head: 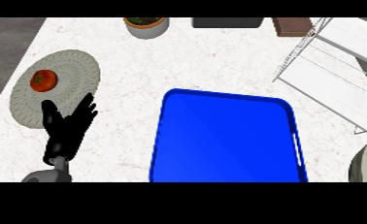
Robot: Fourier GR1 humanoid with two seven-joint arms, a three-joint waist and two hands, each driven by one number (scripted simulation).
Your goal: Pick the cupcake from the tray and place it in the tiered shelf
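Observation:
The blue tray lies at the centre right of the counter, and its visible surface is bare. No cupcake shows anywhere in the view. The white wire tiered shelf stands at the right, reaching from the back edge toward the front. My left hand is at the lower left, left of the tray, open with fingers pointing up and holding nothing. It rests beside the front edge of a round mat. My right hand does not show.
A red tomato sits on a round grey woven mat at the left. A potted plant, a dark flat object and a brown block line the back edge. A pale rounded shape is cut off at the right edge.

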